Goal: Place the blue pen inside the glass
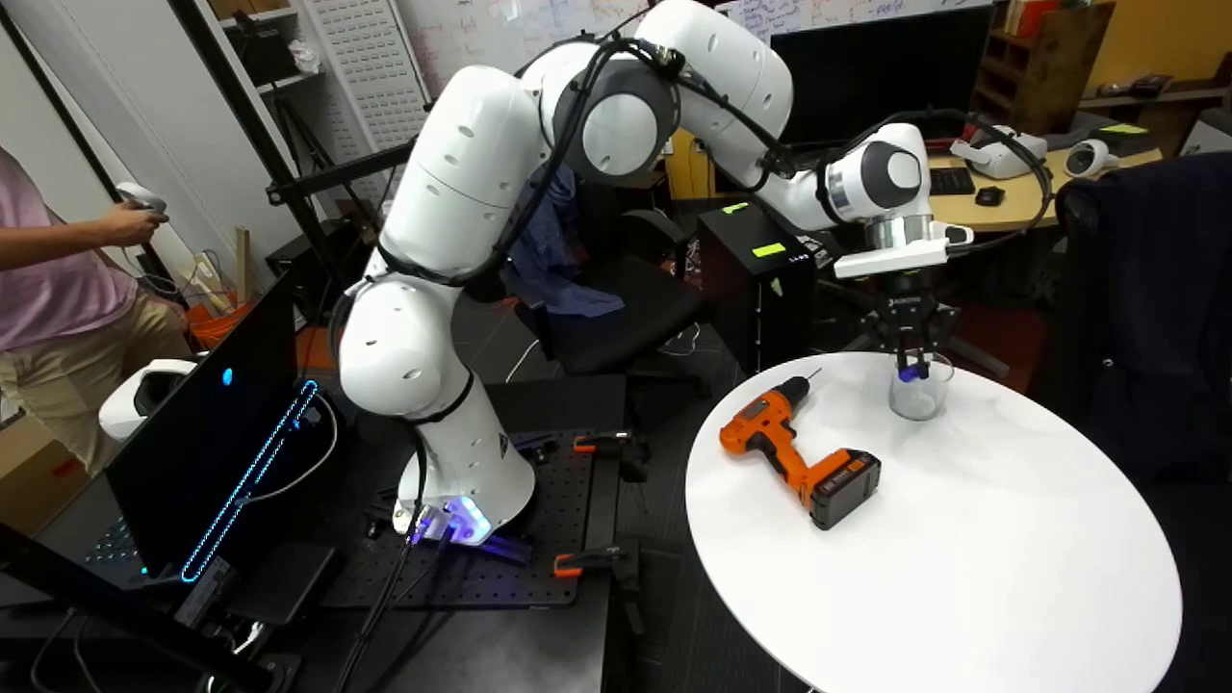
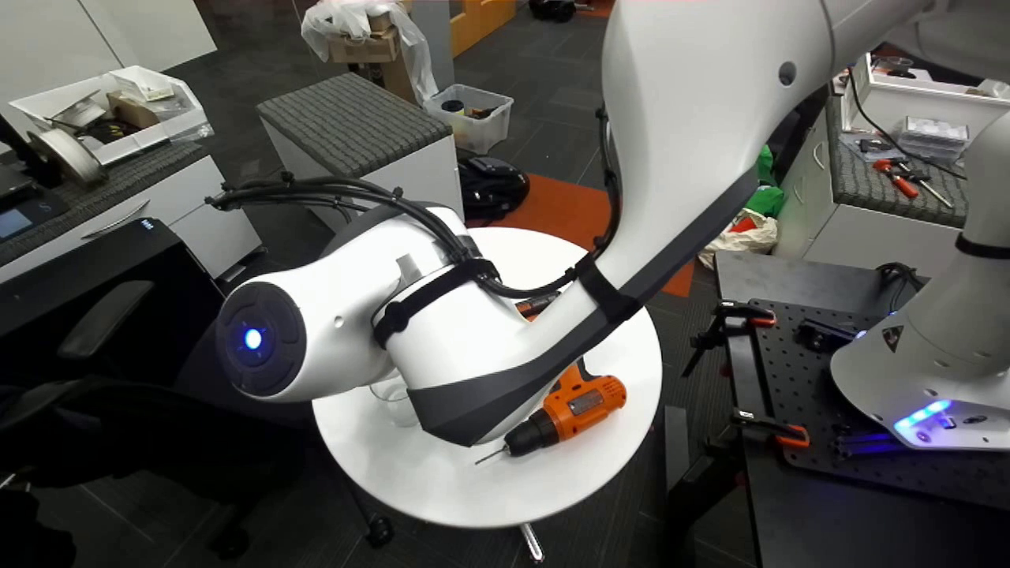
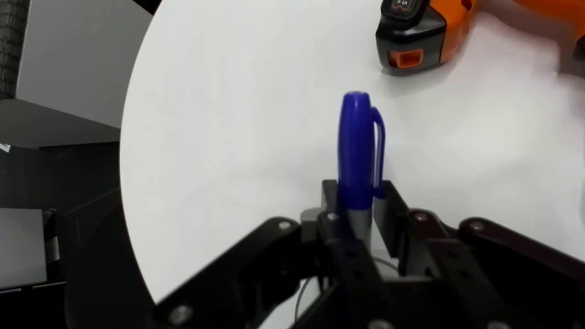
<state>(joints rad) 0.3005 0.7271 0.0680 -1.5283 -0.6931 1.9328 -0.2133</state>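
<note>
Fingers [image 3: 396, 205] pinched around the capped blue pen [image 3: 355, 148] at the rim of the glass [image 1: 921, 398], far on the table [image 1: 962, 549] in an exterior view; ease the uncapped end inside before you release.

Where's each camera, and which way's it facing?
Exterior view: raised, looking down, base at picture left; arm and gripper show.
Exterior view: raised, close to the arm, looking down at the table, base at right; gripper hidden.
Wrist view: wrist-mounted, looking down at the blue pen; gripper shows at bottom.
Both exterior views share table, drill and glass.
</note>
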